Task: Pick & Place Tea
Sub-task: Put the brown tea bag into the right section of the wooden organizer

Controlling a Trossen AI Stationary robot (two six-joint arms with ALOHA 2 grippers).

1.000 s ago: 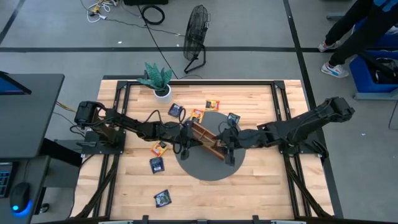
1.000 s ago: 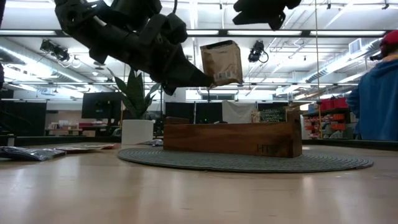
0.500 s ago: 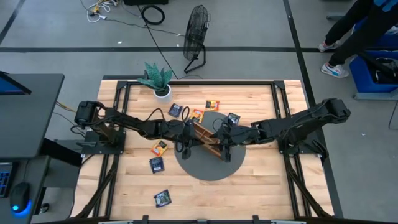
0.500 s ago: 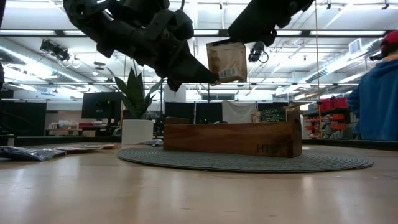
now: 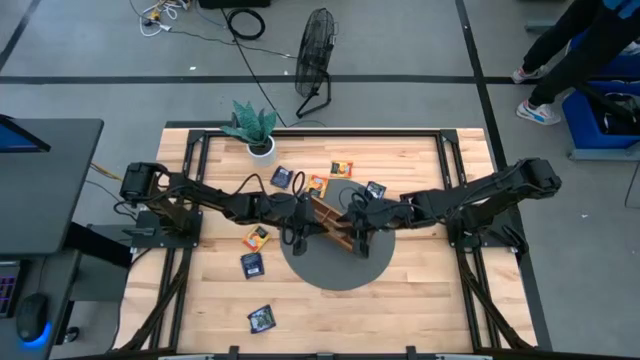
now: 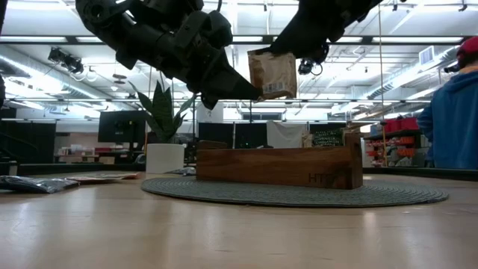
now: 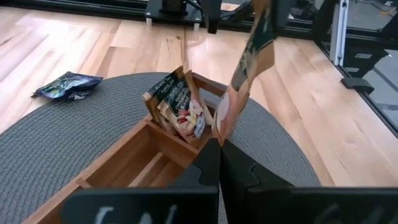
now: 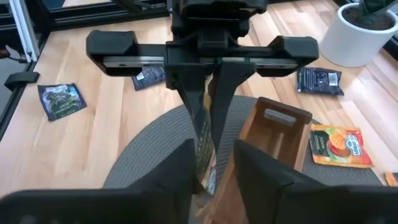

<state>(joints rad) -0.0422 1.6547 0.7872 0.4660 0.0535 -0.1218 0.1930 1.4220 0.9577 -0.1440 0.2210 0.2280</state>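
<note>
A pale beige tea sachet is held upright in the air over the long wooden divided tray. My left gripper is shut on it. My right gripper is open. It has come from above at the sachet's top edge, with one finger on each side of the edge-on sachet; I cannot tell whether they touch it. A few sachets stand in one tray compartment. Several loose sachets lie on the table, among them a dark one and an orange one. My left gripper pinches the beige sachet by its lower corner between its two shut fingers, at their free ends. The fingers come slanting from the table's left. The sachet stands upright above the fingertips, lifted clear over the tray.
The tray lies slantwise on a round dark mat at the table's middle. A potted plant stands near the far edge. More sachets lie on the near left. A person stands beyond the table's far right corner.
My right gripper has moved toward the table's left and come down onto the top of the beige sachet, its fingers now on either side of it. My left gripper has kept its hold and the sachet has shifted only a little.
</note>
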